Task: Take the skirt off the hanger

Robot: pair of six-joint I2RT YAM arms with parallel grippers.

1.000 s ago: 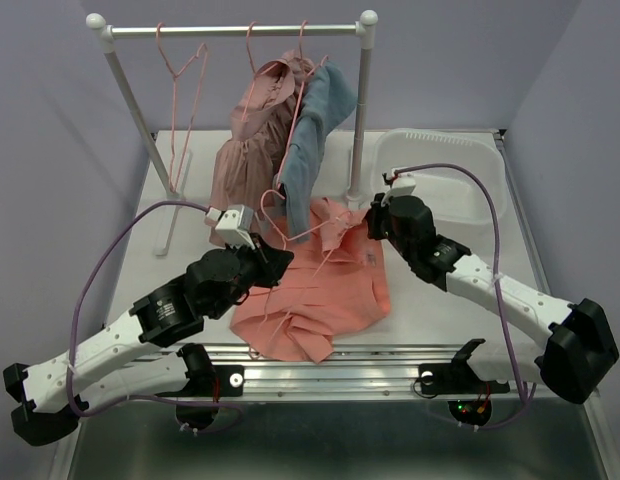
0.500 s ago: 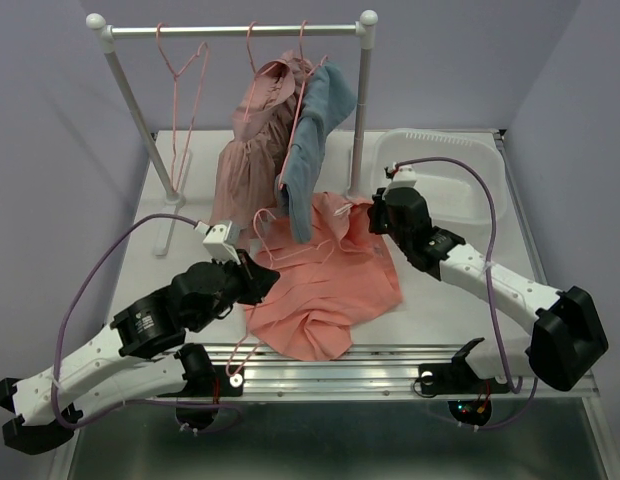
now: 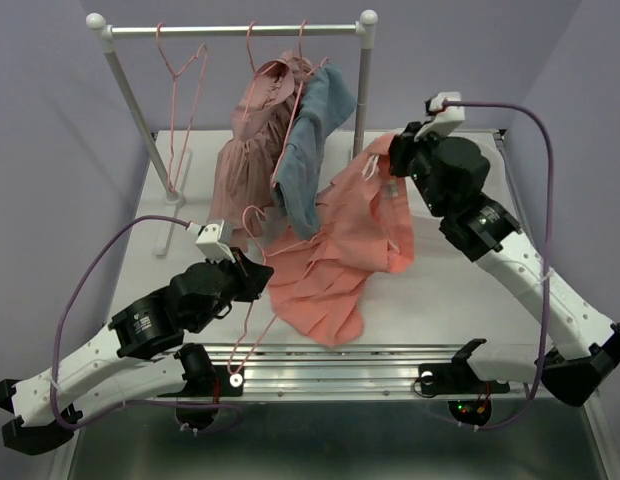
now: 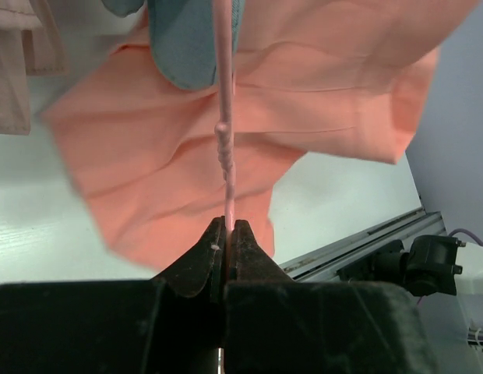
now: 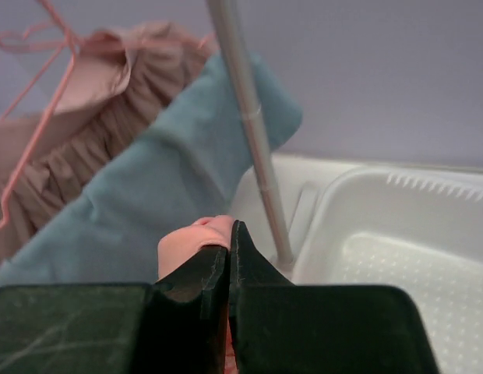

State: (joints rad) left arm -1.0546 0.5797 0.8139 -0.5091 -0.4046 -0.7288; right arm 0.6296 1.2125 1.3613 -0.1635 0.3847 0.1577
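Note:
The coral skirt (image 3: 340,250) hangs from my right gripper (image 3: 392,168), which is shut on its upper edge, raised above the table near the rack's right post. The skirt's lower part trails on the table. In the right wrist view the jaws (image 5: 230,230) pinch a fold of coral cloth (image 5: 191,238). My left gripper (image 3: 252,272) is shut on the pink wire hanger (image 3: 252,218), low at the skirt's left edge. In the left wrist view the hanger wire (image 4: 225,117) runs straight out of the shut jaws (image 4: 228,226) in front of the skirt (image 4: 319,70). Whether the hanger still catches the skirt I cannot tell.
A clothes rack (image 3: 230,30) stands at the back with an empty pink hanger (image 3: 185,90), a dusty pink dress (image 3: 245,150) and a blue garment (image 3: 312,140). A white bin (image 3: 480,160) sits at the back right, behind my right arm. A metal rail (image 3: 370,360) runs along the near edge.
My right gripper has risen and moved back to the right, lifting the skirt's top off the table. The left gripper has drawn the hanger slightly to the near left.

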